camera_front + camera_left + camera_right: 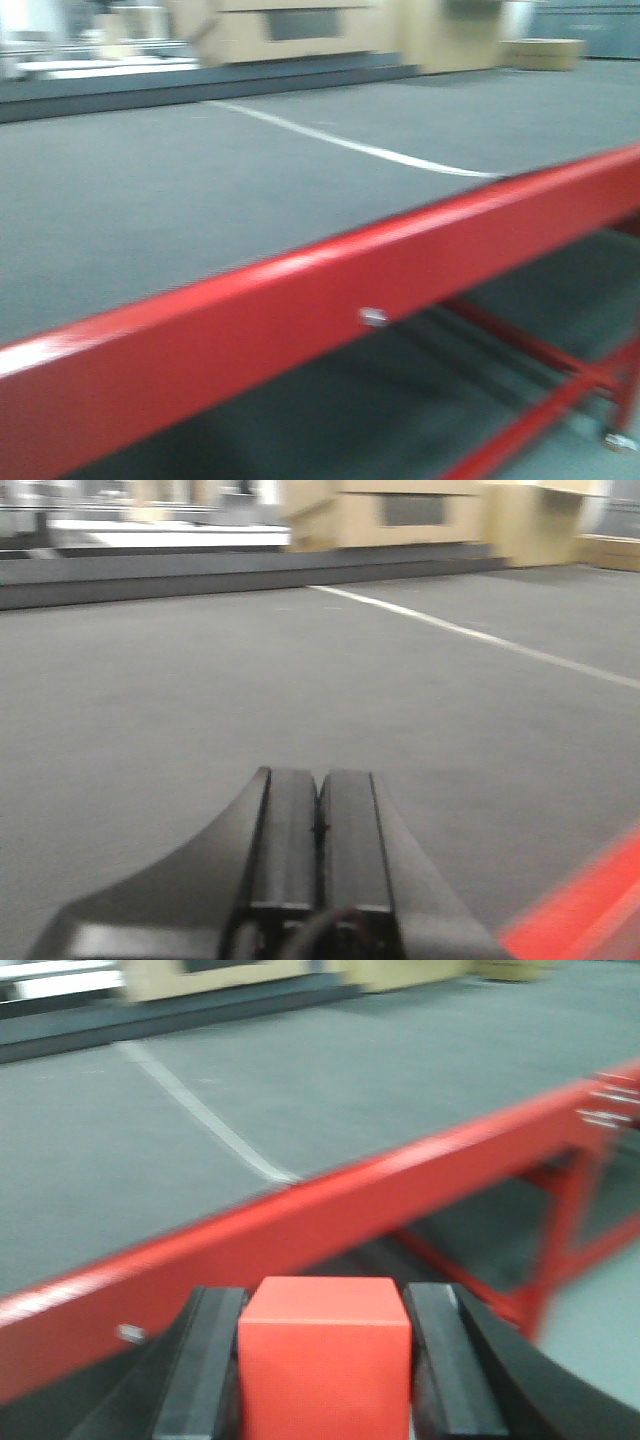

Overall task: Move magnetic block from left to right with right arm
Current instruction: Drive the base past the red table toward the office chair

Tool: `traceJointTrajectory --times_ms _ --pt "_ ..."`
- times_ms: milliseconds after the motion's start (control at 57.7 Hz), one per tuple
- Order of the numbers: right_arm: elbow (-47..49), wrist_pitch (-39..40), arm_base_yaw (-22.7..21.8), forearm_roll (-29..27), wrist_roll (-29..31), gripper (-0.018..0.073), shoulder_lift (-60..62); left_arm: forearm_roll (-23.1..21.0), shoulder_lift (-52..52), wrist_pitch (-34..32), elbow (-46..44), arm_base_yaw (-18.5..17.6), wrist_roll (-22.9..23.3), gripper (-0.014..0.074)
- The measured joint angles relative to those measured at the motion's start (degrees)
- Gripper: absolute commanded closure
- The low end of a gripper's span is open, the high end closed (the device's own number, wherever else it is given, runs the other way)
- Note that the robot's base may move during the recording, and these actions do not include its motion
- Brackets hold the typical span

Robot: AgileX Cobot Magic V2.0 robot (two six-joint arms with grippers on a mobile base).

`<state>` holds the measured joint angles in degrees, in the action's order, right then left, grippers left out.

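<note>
Near the red table rail (300, 1210), right tool (325, 1305) pinches the magnetic block (325, 1365); left tool (320, 780) pressed together.

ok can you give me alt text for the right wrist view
A small red cube sits clamped between the two black fingers of the right end effector, filling the bottom of the blurry frame. Beyond it runs a red frame rail, and past that a grey surface crossed by a white line.
</note>
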<state>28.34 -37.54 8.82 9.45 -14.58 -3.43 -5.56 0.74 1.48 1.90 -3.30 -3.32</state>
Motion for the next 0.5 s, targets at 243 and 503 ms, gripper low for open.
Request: traceJointTrajectory --times_ms 243,503 --pt "0.0 -0.1 0.0 0.0 0.0 0.0326 0.0 0.0 0.0 0.0 0.0 0.0 0.0 0.0722" --pt "0.0 -0.1 0.0 0.0 0.0 0.0326 0.1 0.0 0.0 0.0 0.0 0.0 0.0 0.0722"
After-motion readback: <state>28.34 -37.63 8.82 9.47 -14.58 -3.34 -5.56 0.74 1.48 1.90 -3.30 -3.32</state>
